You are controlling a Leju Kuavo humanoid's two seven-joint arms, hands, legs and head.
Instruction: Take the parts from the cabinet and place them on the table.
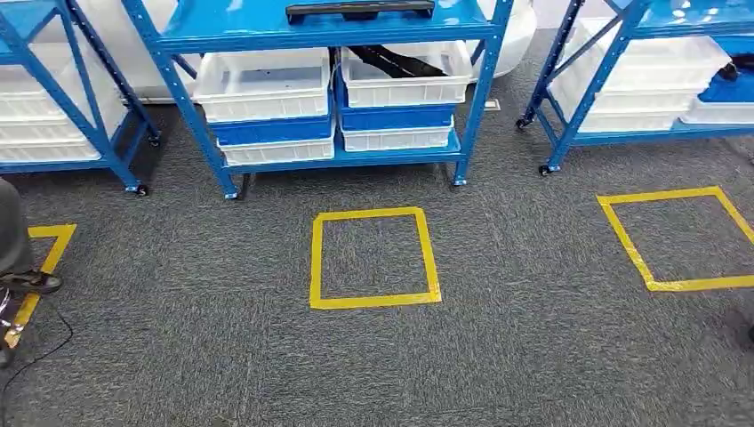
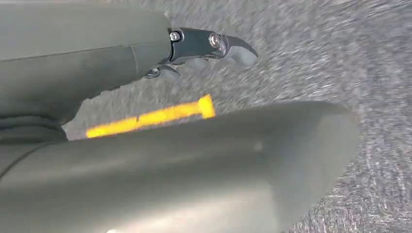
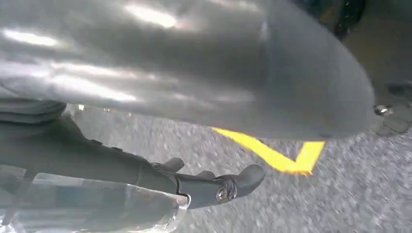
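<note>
Both arms hang; left hand [image 2: 201, 44] and right hand [image 3: 214, 187] are slack-fingered and empty. A long black part [image 1: 360, 9] lies on the blue steel rack [image 1: 231, 28] (another sits in a white plastic bin [image 1: 405, 84]). I'd stand squarely at the yellow tape square [image 1: 374, 258] before reaching.

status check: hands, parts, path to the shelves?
Left hand and right hand hold nothing. Black part on blue rack. Grey carpet ahead.

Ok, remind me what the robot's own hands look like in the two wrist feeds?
The left hand has a smooth grey cover, a thick grey thumb and dark fingers with silver screws. The right hand is the same: glossy grey thumb, dark fingers, one silver screw.
</note>
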